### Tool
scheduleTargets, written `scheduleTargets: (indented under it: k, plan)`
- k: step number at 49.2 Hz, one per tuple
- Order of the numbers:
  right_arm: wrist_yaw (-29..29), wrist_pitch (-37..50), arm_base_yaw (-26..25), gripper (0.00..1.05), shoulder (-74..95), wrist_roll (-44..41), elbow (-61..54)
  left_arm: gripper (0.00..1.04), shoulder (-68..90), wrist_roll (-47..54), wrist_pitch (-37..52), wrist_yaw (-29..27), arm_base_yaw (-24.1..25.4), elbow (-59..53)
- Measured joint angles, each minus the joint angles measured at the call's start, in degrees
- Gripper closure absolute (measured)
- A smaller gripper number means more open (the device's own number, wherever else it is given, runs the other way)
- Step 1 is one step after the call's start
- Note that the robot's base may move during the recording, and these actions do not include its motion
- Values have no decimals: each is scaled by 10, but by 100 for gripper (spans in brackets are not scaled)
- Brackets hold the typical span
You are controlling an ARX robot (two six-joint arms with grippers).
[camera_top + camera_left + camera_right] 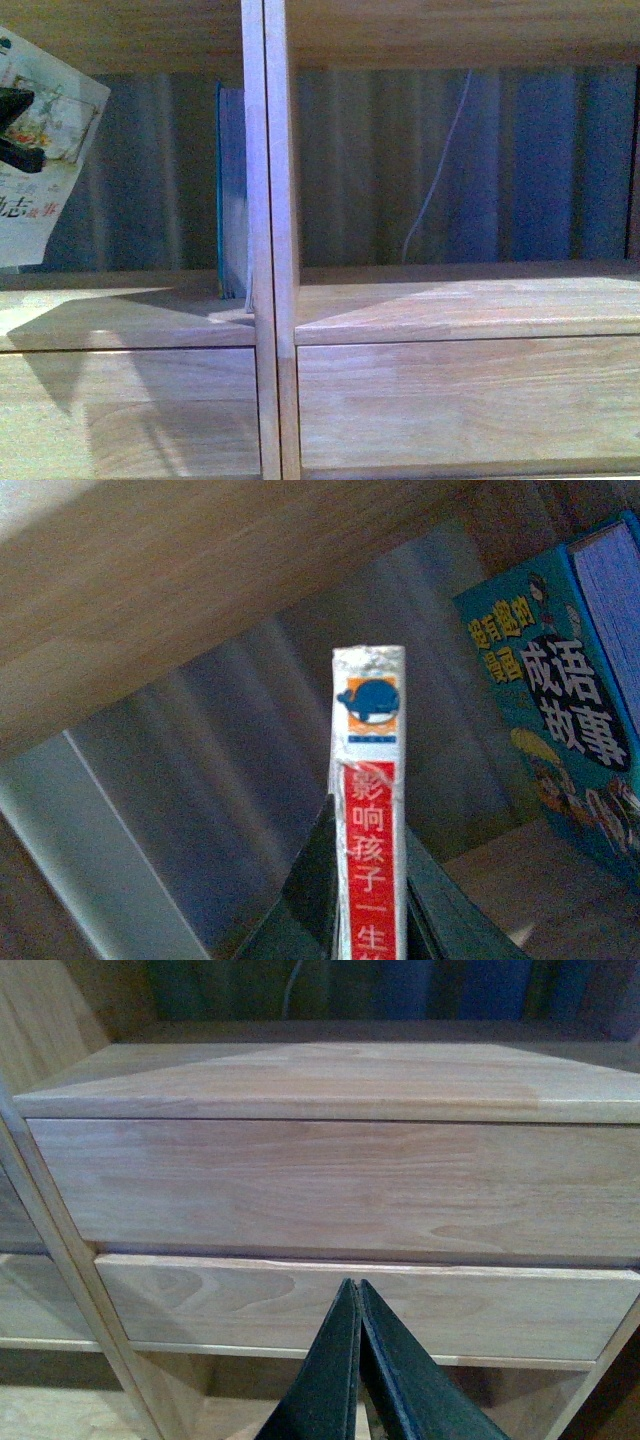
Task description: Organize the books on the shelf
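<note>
The red-spined paperback is clamped in the left gripper, tilted at the left compartment of the shelf. The teal book is stood against the divider. The right gripper is closed, empty.

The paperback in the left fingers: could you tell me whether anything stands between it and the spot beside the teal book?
Nothing visible does: the shelf board between the paperback and the teal book, which stands against the divider, is bare.
</note>
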Motion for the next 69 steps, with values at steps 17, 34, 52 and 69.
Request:
scheduleTargets:
  k: [17, 34, 52, 69]
  plan:
    - [0, -23, 0, 102, -84, -1, -56, 98, 163, 7, -6, -4, -28, 155]
    - [0, -74, 0, 102, -162, -1, -84, 98, 257, -1, -18, -17, -73, 261]
    - [0, -107, 0, 102, -223, -2, -101, 98, 305, -10, -22, -38, -92, 319]
    - [0, -154, 0, 102, -270, -2, -101, 98, 341, -35, -32, -67, -110, 384]
